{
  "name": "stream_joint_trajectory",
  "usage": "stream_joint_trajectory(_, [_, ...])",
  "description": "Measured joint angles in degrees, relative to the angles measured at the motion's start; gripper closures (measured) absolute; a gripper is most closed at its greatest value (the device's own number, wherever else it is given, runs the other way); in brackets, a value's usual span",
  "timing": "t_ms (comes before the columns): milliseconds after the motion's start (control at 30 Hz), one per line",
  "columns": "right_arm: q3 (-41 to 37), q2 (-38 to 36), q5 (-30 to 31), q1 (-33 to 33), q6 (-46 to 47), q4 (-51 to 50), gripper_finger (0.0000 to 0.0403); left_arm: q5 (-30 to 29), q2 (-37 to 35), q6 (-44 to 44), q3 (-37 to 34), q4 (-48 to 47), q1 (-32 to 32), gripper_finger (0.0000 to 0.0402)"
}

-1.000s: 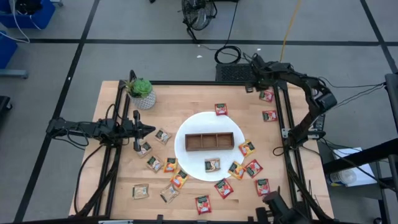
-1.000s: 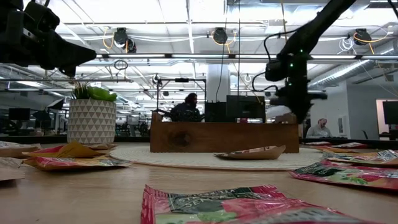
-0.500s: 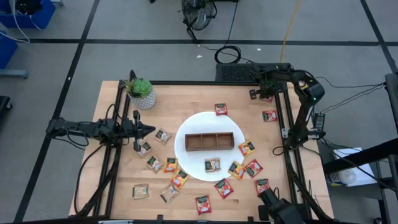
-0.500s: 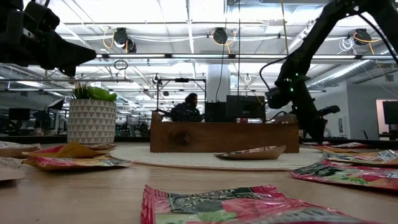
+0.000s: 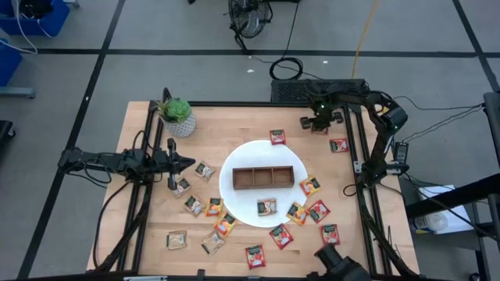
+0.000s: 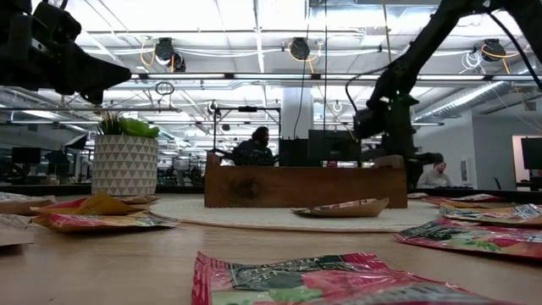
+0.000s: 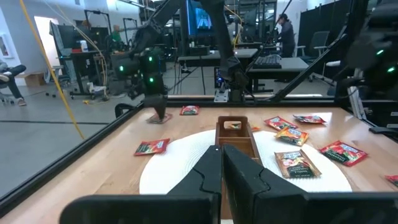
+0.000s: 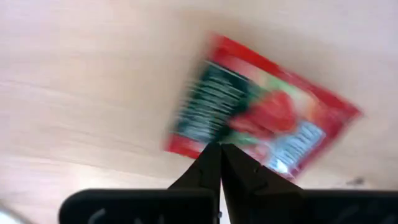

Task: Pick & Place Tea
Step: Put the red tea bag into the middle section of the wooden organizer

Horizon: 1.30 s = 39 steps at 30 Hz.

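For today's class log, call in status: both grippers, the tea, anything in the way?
Right gripper shut on red sachet, far right corner. Left gripper shut, empty, waiting left of plate. Path looks clear.

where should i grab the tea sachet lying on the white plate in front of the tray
Come straight down and pinch a side edge of the sachet. It lies flat on the plate, too thin to take from the side, but the low view shows its side edges curling up. The tray stands just behind, so keep clear of it.
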Motion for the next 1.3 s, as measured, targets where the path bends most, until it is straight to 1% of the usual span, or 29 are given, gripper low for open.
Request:
stream_joint_trajectory(133, [0.0, -4.3, 0.2, 4.6, -3.0, 3.8, 0.0403, 0.0, 0.0, 0.0, 0.0, 0.0, 0.0, 0.0380])
stream_joint_trajectory(267, [0.0, -10.0, -0.3, 10.8, -15.1, 10.0, 0.0403, 0.0, 0.0, 0.0, 0.0, 0.0, 0.0, 0.0380])
stream_joint_trajectory(333, [-0.8, -12.3, 1.3, 13.8, -22.2, 13.4, 0.0403, 0.0, 0.0, 0.0, 0.0, 0.0, 0.0, 0.0380])
stream_joint_trajectory(433, [-1.5, -14.6, 10.1, 17.7, -29.4, 17.8, 0.0395, 0.0, 0.0, 0.0, 0.0, 0.0, 0.0, 0.0380])
stream_joint_trajectory(500, [-1.1, -14.8, 16.1, 19.3, -31.5, 15.8, 0.0375, 0.0, 0.0, 0.0, 0.0, 0.0, 0.0, 0.0380])
stream_joint_trajectory(600, [-1.2, -13.6, 24.2, 20.0, -32.4, 9.0, 0.0319, 0.0, 0.0, 0.0, 0.0, 0.0, 0.0, 0.0380])
stream_joint_trajectory(667, [-1.2, -11.9, 26.1, 18.1, -30.4, 5.0, 0.0272, 0.0, 0.0, 0.0, 0.0, 0.0, 0.0, 0.0380])
stream_joint_trajectory(733, [-1.2, -9.7, 24.0, 15.4, -26.8, 1.6, 0.0226, 0.0, 0.0, 0.0, 0.0, 0.0, 0.0, 0.0380])
stream_joint_trajectory(833, [-1.3, -6.2, 15.9, 10.8, -24.1, 0.6, 0.0163, 0.0, 0.0, 0.0, 0.0, 0.0, 0.0, 0.0380])
stream_joint_trajectory(867, [-1.3, -5.0, 14.2, 9.6, -24.0, 1.4, 0.0145, 0.0, 0.0, 0.0, 0.0, 0.0, 0.0, 0.0380])
stream_joint_trajectory(967, [-1.2, -1.9, 12.0, 7.1, -25.9, 3.1, 0.0101, 0.0, 0.0, 0.0, 0.0, 0.0, 0.0, 0.0380])
stream_joint_trajectory(1100, [-1.1, 0.8, 13.8, 5.4, -28.5, 2.8, 0.0074, 0.0, 0.0, 0.0, 0.0, 0.0, 0.0, 0.0380])
stream_joint_trajectory(1300, [-0.9, 1.8, 14.4, 3.5, -29.7, 0.6, 0.0069, 0.0, 0.0, 0.0, 0.0, 0.0, 0.0, 0.0380])
